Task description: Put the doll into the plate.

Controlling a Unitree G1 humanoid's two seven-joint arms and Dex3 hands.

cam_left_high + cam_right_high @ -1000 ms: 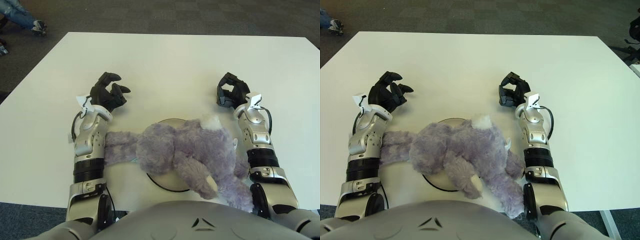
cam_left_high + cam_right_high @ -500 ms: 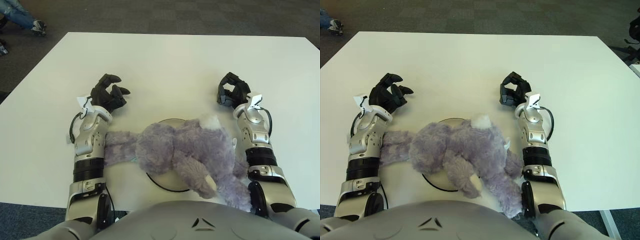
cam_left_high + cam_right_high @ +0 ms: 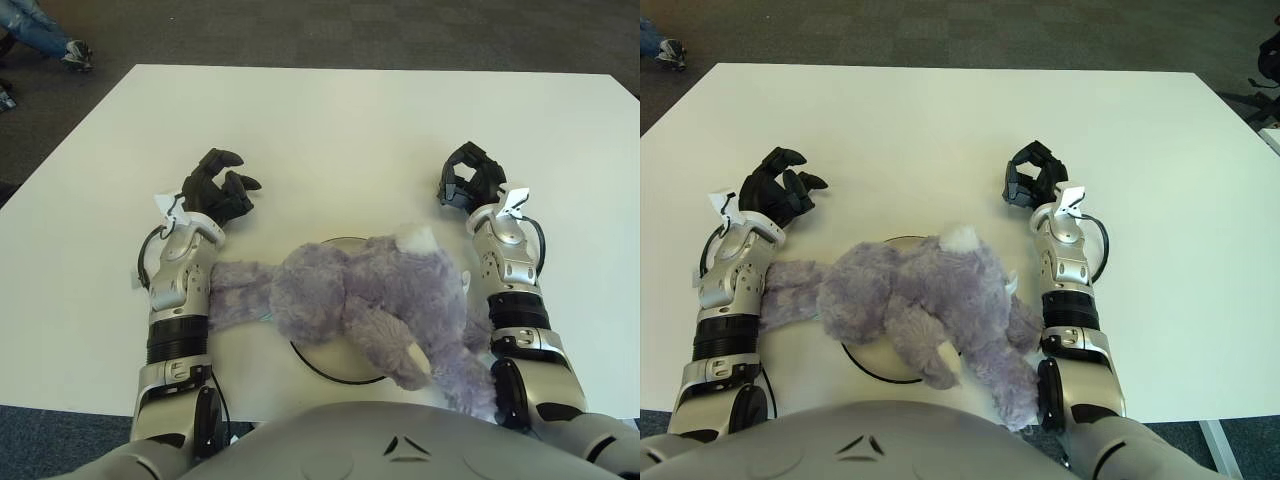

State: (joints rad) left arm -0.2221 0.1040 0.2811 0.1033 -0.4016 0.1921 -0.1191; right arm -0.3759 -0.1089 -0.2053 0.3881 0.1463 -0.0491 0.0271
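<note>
Left eye view: purple plush doll (image 3: 365,305) sprawled across round plate (image 3: 322,364) at near edge of white table (image 3: 330,130), covering most of it. Only plate's dark rim and part of its light surface visible, far of doll and on near left. One furry limb trailing left off plate, touching left forearm; another hanging off plate's near right, against right forearm.

Left hand (image 3: 215,188) far-left of plate, off the doll, black fingers (image 3: 232,180) loosely curled, holding nothing. Right hand (image 3: 468,178) far-right of plate, also clear of doll, fingers curled inward around empty space.

Judged nearly done: body sits on plate, limbs spill over.

Risks from here:
- Forearms pressed against trailing limbs; pulling either arm away could drag doll sideways off plate.
- Soft, floppy plush; overhanging weight at near right, close to table edge, could tip it toward the robot and off the table.
- Light plate under doll could slide if doll gets tugged.
- Tucking limbs in with curled fingers could snag fur and lift doll.
</note>
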